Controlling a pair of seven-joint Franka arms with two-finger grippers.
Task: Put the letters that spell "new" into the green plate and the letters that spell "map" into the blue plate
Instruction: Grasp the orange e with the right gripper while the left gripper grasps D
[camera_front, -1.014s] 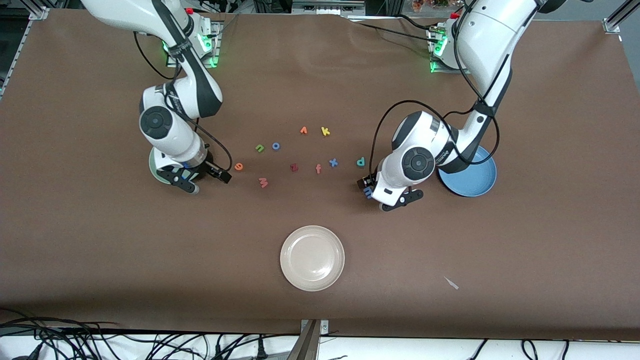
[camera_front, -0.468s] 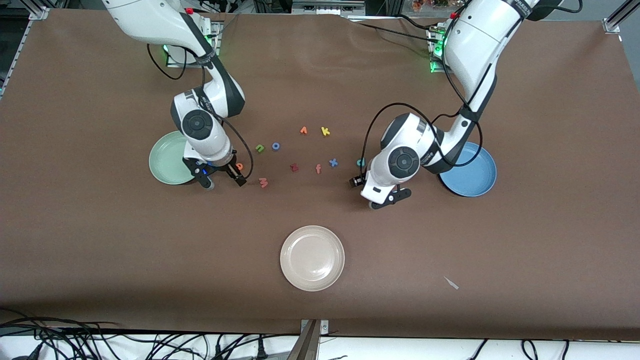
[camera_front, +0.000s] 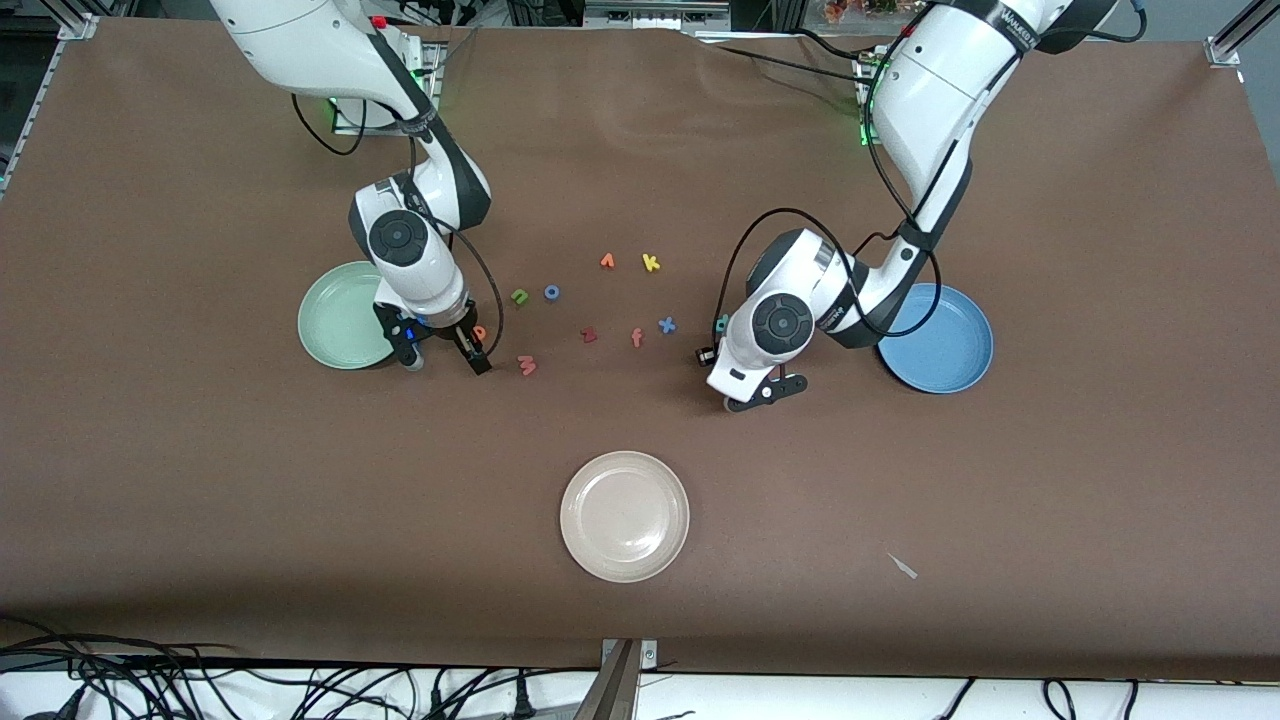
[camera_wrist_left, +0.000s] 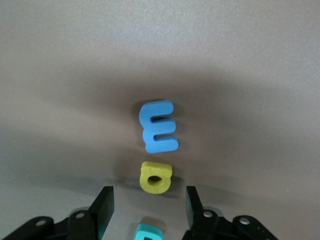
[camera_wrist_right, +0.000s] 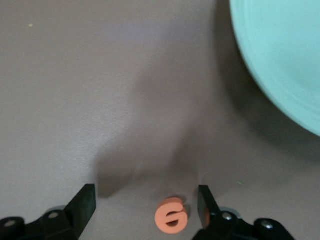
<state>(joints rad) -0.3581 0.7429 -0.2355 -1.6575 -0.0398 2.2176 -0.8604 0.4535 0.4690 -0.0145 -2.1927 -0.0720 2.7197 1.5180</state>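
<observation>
right gripper (camera_wrist_right: 146, 202): fingers apart, low over the brown table (camera_wrist_right: 100, 75)
small orange foam letter "e" (camera_wrist_right: 171, 215): between fingers
round pale mint-green plate (camera_wrist_right: 280, 55): at 2 o'clock

Front view: even, diffuse overhead lighting; brown table (camera_front: 200, 480) evenly exposed, no harsh glare. Soft shadows lie under both arms. The cream-white plate (camera_front: 625, 516) carries a faint sheen. Left wrist view: dark shadow pools around the blue "m" (camera_wrist_left: 158, 126); edges soft. Right wrist view: broad blurred shadow beside the green plate (camera_wrist_right: 280, 60); slightly hazy.
</observation>
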